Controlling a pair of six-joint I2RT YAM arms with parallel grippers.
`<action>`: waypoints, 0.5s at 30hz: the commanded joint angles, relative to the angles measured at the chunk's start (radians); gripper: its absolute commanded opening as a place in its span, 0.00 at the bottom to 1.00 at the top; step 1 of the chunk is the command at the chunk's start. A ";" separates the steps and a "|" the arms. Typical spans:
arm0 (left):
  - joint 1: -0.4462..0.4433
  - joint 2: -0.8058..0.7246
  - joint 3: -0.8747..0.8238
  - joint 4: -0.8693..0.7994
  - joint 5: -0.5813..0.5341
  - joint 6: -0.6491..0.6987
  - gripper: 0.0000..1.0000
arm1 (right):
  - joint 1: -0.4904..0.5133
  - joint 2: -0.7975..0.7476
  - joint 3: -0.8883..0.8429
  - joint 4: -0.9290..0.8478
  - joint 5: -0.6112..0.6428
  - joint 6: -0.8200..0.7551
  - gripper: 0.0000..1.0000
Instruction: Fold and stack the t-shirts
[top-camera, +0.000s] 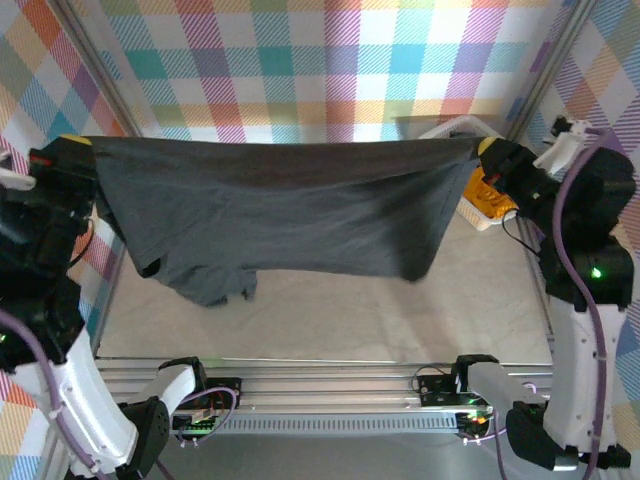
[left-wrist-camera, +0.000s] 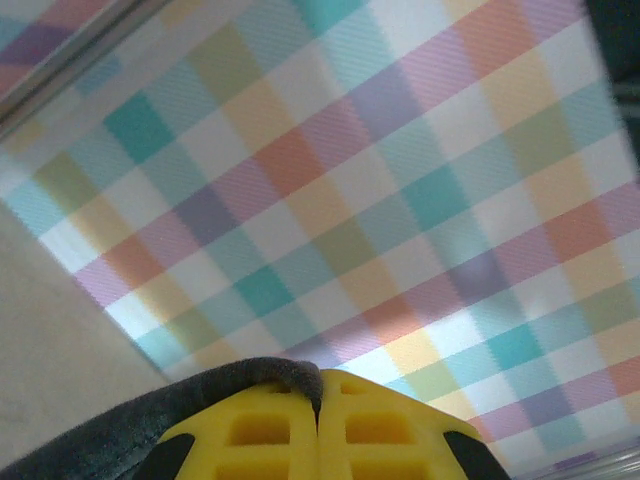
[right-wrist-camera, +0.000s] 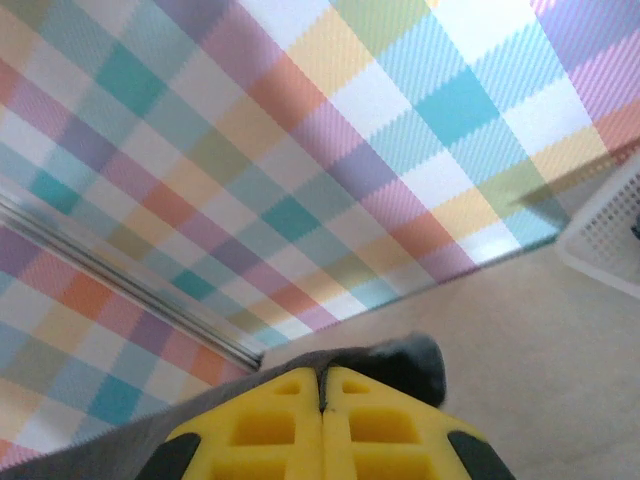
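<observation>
Left pincer (top-camera: 80, 142) and right pincer (top-camera: 487, 148) are clenching the black t-shirt (top-camera: 290, 200), stretching it left-right, hanging over the surface (top-camera: 350, 320).

no legible text, no labels, no brand marks, no numbers anywhere

Pastel plaid walls (top-camera: 300, 60), beige tabletop (top-camera: 330, 320)

White basket (top-camera: 452, 126) on beige table (top-camera: 330, 320)
</observation>
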 joint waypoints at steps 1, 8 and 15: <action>0.014 0.118 0.072 -0.160 -0.008 0.000 0.00 | -0.011 0.039 0.020 -0.008 -0.002 0.036 0.00; 0.025 0.279 -0.027 -0.079 0.062 0.030 0.00 | -0.010 0.252 -0.018 0.139 -0.149 0.042 0.00; 0.049 0.558 0.050 0.100 0.211 -0.017 0.00 | -0.013 0.615 0.252 0.192 -0.253 0.054 0.00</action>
